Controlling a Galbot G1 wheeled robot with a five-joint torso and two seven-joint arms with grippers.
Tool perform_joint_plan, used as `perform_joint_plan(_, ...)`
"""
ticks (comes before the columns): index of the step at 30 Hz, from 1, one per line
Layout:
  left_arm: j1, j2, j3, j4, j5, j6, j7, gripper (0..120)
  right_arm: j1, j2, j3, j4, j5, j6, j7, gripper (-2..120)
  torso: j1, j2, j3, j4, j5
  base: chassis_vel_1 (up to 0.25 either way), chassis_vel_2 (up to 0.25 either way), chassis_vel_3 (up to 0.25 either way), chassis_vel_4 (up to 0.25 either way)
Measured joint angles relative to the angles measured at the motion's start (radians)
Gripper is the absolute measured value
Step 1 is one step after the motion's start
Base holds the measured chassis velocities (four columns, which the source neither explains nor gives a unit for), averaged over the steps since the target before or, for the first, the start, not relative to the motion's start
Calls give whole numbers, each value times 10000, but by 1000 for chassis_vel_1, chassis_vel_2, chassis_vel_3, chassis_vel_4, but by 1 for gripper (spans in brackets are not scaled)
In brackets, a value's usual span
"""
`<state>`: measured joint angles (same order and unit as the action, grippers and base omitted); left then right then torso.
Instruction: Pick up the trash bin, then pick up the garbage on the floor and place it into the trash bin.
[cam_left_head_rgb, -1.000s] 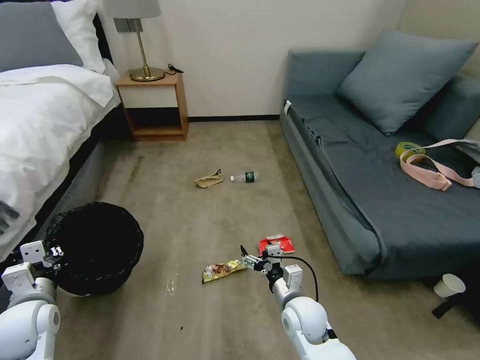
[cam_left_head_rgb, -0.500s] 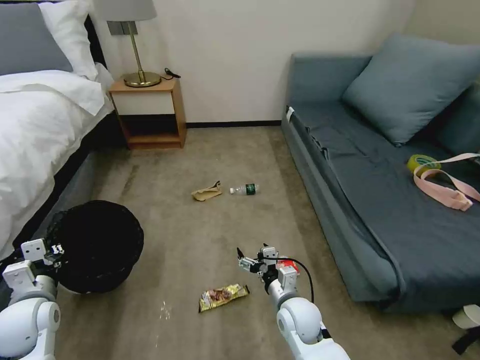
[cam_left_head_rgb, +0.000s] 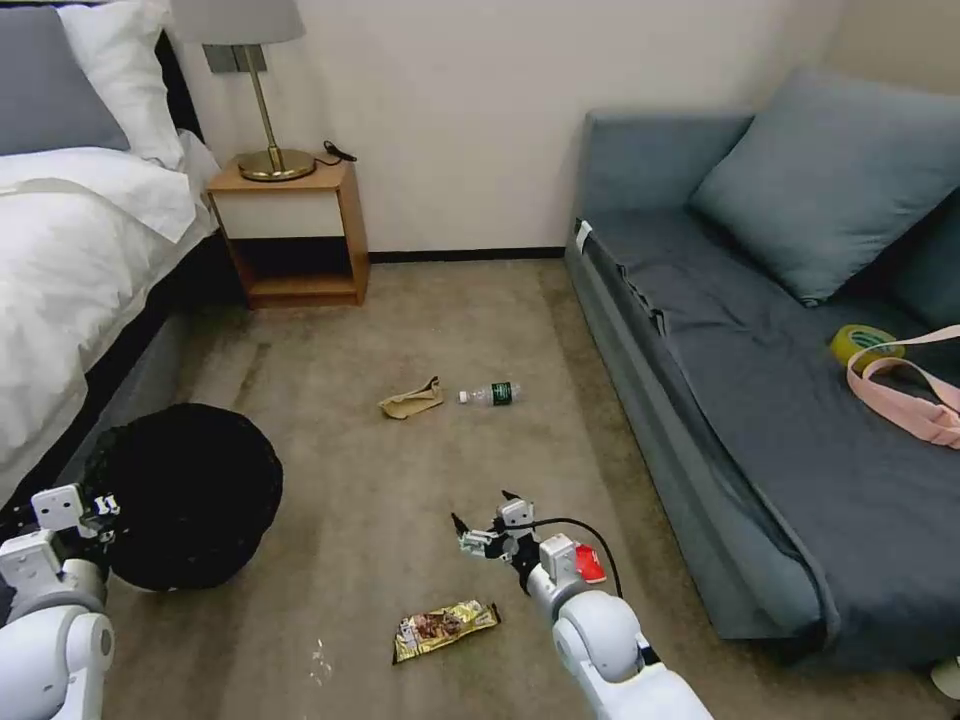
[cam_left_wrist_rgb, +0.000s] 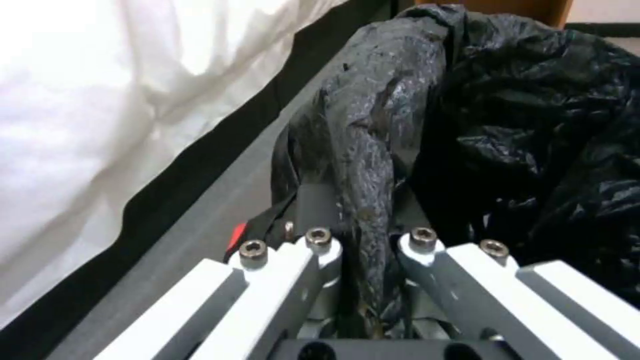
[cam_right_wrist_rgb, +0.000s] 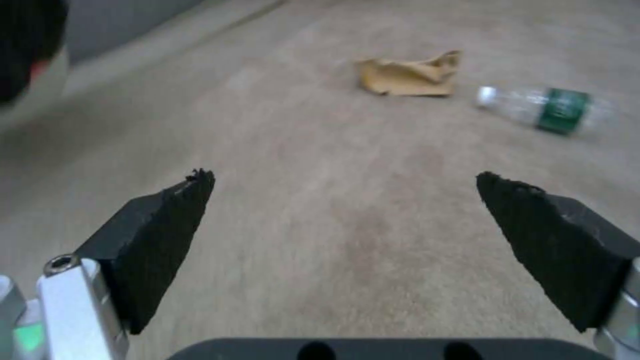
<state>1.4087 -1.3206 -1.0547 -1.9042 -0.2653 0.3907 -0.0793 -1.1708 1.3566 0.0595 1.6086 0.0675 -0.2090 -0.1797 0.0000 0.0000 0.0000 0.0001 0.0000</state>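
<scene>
**Left pincer grips the bin, right pincer hangs open over the carpet**

The left pincer (cam_left_head_rgb: 100, 507) sits low at the robot's left, its jaws closed on the black bag folded over the rim of the trash bin (cam_left_head_rgb: 190, 495). The left wrist view shows a ridge of crinkled bag (cam_left_wrist_rgb: 370, 165) pinched tight between the two metal fingers (cam_left_wrist_rgb: 293, 270). What lies inside the bin cannot be told; the lining is all dark.

The right pincer (cam_left_head_rgb: 487, 523) hovers over the floor (cam_left_head_rgb: 350, 420) with its black pads (cam_right_wrist_rgb: 167, 225) spread wide and nothing between them. The gold wrapper (cam_left_head_rgb: 445, 628) lies on the carpet nearer the robot than the pincer, apart from it. The red packet (cam_left_head_rgb: 590, 565) peeks out beside the right arm. Farther ahead, the tan paper bag (cam_left_head_rgb: 412, 400) and the small bottle (cam_left_head_rgb: 492, 394) lie side by side, well apart from the open pincer.
</scene>
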Motion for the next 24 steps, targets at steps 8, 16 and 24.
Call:
perform_joint_plan(8, -50, -8, 8, 23, 179, -6, 38, 4, 717, -696, -1033, -862, -2335, -37, -290, 100, 0, 0, 1, -1, 2, 0, 0, 0, 0)
perform_joint_plan(16, -106, -279, 191, 92, 488, -73, 79, 4, 692, -1820, -2505, -1419, -4596, 444, -889, 100, 0, 0, 1, -2, 2, 0, 0, 0, 0)
perform_joint_plan(24, -109, -319, 197, 229, 525, -157, 81, 4, 560, -2224, -2995, -1436, -4998, 742, -1025, 100, 1, 0, 0, -2, 0, 0, 0, 0, 0)
